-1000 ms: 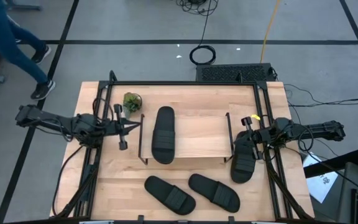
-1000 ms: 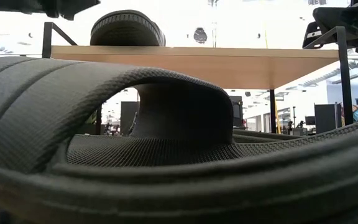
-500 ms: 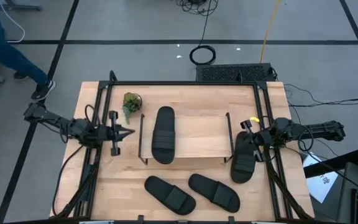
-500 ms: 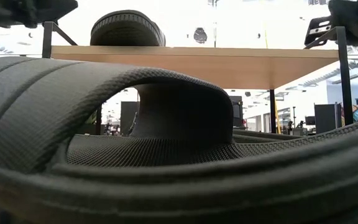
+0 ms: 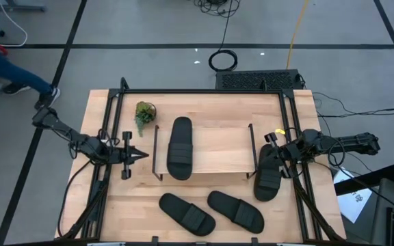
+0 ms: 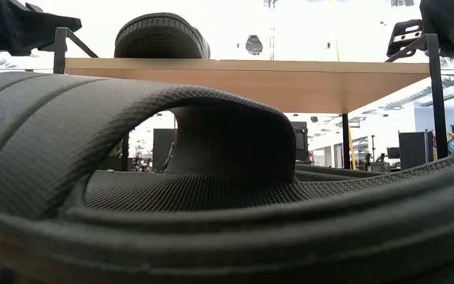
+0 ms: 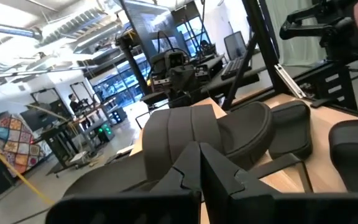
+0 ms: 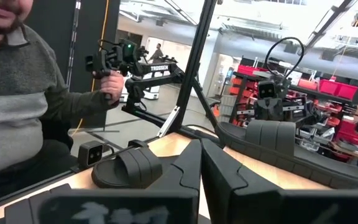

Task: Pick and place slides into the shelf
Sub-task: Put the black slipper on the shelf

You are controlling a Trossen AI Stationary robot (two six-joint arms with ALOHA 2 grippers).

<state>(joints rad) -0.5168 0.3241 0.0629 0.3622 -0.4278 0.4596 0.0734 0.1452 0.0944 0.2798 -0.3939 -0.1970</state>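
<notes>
Four black slides show in the high view. One slide (image 5: 180, 147) lies on the shelf's (image 5: 219, 149) light plank top, at its left end. Two slides (image 5: 187, 213) (image 5: 235, 210) lie flat on the table by the near edge. The fourth slide (image 5: 267, 172) lies on the table just right of the shelf. My left gripper (image 5: 141, 155) is shut and empty, left of the shelf, pointing at it. My right gripper (image 5: 271, 145) is shut and empty above the fourth slide's far end. The left wrist view shows my left gripper (image 7: 199, 163) facing the slide on the shelf (image 7: 210, 129).
A small green plant (image 5: 143, 111) stands at the table's far left, beside the shelf. Black frame rails (image 5: 291, 116) run along the table's sides. One near slide (image 6: 211, 197) fills the low view. A person in a grey top (image 8: 23, 106) holds a handle device beyond the table.
My left gripper has drawn a little toward the table's near edge and come lower, staying left of the shelf with its fingers toward it. The slides and my right gripper have kept still. A person walking at the far left is still partly in the high view.
</notes>
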